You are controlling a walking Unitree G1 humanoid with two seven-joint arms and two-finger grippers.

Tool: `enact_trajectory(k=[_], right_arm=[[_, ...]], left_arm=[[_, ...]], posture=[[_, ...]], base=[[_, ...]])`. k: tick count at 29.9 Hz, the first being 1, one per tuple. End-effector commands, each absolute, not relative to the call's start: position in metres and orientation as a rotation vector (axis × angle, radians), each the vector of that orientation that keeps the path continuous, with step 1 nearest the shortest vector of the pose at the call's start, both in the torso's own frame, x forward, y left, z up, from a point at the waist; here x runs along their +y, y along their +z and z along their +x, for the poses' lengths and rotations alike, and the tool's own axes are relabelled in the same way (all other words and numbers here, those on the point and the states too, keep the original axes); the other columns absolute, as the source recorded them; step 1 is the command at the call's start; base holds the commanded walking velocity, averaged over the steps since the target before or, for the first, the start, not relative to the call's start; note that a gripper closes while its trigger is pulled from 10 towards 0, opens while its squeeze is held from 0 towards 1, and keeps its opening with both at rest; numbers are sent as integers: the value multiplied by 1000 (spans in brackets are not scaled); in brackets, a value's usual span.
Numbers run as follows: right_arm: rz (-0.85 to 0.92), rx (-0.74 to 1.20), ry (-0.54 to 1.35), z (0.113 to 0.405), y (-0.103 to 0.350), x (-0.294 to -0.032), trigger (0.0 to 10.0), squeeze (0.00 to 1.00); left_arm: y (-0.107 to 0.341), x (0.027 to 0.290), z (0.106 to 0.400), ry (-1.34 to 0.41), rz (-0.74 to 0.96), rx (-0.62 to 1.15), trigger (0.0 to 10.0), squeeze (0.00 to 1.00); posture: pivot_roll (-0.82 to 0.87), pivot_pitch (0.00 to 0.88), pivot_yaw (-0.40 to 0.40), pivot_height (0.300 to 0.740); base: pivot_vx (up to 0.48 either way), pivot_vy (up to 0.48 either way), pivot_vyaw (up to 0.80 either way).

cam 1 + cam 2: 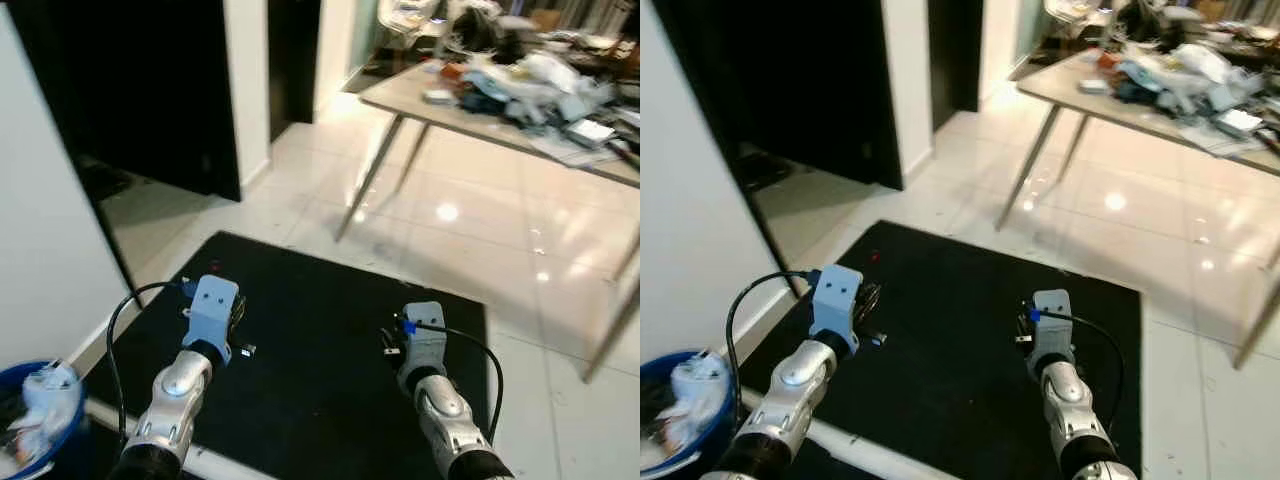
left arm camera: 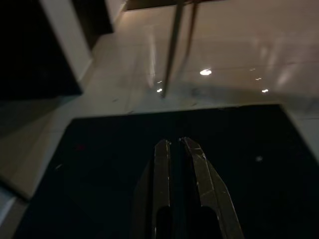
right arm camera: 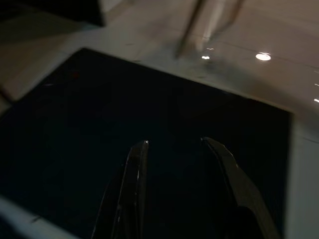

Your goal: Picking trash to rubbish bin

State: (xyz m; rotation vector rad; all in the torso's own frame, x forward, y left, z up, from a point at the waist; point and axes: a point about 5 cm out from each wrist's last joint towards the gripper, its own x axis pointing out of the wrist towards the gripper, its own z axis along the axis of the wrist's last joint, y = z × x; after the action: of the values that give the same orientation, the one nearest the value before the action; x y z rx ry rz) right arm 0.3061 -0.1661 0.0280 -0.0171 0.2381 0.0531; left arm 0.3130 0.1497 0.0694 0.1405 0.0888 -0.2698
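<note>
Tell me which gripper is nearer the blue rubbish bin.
Left. The left gripper is held out over the black mat, on the same side as the blue rubbish bin at the robot's lower left. The right gripper is further across the mat.

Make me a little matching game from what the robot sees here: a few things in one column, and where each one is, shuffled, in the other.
Things:
1. bin
2. mat
3. table
4. doorway

Places:
A. far right, piled with clutter
B. under both arms
C. far left, dark inside
D. near left corner, by the wall, with trash inside

Pairs: 1-D, 2-B, 3-A, 4-C
</note>
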Motion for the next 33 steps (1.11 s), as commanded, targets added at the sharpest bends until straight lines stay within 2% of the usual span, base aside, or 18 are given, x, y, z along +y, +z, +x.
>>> enact_trajectory(k=[1,15,25,33], right_arm=[[-4,256,44,304,24,-165,10000,0],[-1,254,43,302,24,-167,10000,0],[-13,269,81,300,20,-160,10000,0],[-20,268,92,300,20,-158,10000,0]], left_arm=[[64,153,311,-265,134,116,10000,0],[68,153,312,-269,98,90,10000,0],[68,147,308,-329,50,84,10000,0],[68,147,308,-313,44,83,10000,0]], posture=[[56,42,9,740],[58,43,7,740],[57,41,8,740],[54,41,8,740]], base=[[0,0,-800],[0,0,-800],[0,0,0],[301,0,0]])
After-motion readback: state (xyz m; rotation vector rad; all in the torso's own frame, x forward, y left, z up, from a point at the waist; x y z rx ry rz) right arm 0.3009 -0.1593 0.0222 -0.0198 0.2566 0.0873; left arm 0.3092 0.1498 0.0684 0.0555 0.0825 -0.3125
